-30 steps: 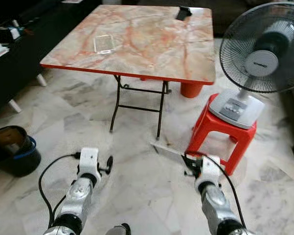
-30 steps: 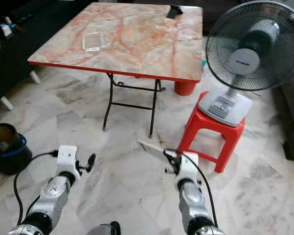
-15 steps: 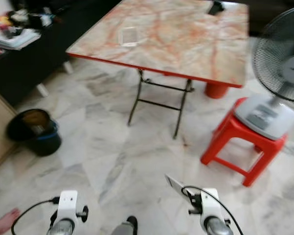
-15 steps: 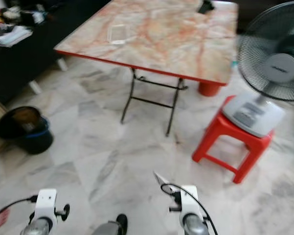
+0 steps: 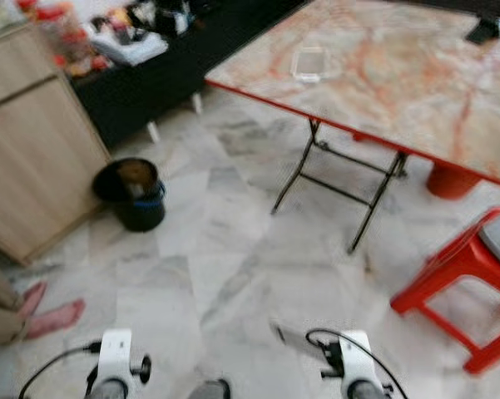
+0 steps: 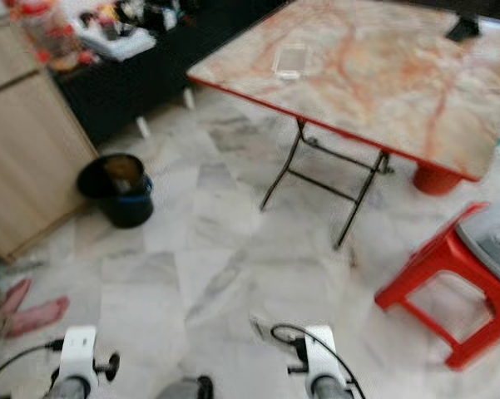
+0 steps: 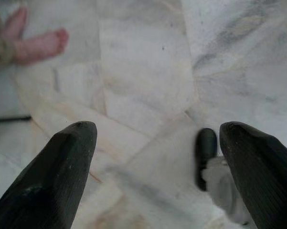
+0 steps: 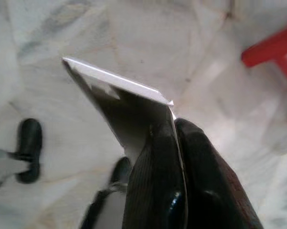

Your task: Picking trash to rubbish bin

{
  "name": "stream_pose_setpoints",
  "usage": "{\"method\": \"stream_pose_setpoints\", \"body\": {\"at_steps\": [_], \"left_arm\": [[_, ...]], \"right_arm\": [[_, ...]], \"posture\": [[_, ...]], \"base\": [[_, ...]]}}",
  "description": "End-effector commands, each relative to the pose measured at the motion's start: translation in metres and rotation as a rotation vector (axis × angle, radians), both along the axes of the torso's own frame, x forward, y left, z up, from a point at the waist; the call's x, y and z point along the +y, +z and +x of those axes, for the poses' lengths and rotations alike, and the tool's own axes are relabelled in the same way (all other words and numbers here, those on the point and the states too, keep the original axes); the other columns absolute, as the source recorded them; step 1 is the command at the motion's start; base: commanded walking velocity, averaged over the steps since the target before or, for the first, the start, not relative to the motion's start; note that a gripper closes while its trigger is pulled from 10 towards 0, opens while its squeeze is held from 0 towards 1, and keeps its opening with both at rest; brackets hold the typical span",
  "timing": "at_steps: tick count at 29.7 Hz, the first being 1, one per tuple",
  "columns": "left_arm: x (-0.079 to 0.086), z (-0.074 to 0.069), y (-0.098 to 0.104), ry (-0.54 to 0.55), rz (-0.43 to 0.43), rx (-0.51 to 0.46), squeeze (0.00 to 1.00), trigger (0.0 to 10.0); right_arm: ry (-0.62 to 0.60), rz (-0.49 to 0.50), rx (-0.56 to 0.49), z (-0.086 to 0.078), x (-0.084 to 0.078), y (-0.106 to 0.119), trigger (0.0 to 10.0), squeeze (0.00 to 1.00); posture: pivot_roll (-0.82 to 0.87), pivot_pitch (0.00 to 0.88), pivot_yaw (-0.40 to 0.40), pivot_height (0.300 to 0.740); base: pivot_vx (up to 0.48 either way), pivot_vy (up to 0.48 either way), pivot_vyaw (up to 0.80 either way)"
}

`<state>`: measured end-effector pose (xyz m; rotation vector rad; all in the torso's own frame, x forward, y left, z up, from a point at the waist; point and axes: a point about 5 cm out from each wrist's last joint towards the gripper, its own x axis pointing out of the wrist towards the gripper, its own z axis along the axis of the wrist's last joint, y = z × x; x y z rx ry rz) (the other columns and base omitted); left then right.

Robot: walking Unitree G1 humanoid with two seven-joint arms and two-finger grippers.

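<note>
R gripper [image 8: 174, 143] clenched on card scrap [image 8: 119, 98], a thin, flat, white sheet pinched at one edge, rest jutting fwd of my fingertips. Judged light, semi-stiff, apt to slip; edge pinch adequate. L gripper [image 7: 157, 157] spread, nothing in it. Ahead-left over glossy marble floor [image 5: 233, 274]: round black rubbish bin [image 5: 133, 193], well apart. Beyond: marble-look folding table [image 5: 399, 75].

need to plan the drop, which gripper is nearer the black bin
Left. The left gripper hangs open low on the bin's side; the right gripper, pinching the white card, is further right, toward the red stool.
</note>
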<state>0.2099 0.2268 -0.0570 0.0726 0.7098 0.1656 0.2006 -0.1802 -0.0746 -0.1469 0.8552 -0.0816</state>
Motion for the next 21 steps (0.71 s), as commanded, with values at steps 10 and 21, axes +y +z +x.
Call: {"method": "stream_pose_setpoints", "body": {"at_steps": [10,21], "left_arm": [[0.003,-0.014,-0.007,0.003,0.012,0.043,0.00,10.0],[0.006,-0.017,-0.008,0.009,0.025,0.052,0.00,10.0]], "right_arm": [[0.026,0.015,0.012,-0.003,0.011,-0.003,10.0,0.00],[0.033,0.074,0.012,-0.003,0.018,-0.003,10.0,0.00]], "posture": [[0.10,0.156,0.019,0.740],[0.11,0.159,0.019,0.740]], "base": [[0.000,0.000,0.79],[0.129,0.000,0.14]]}}
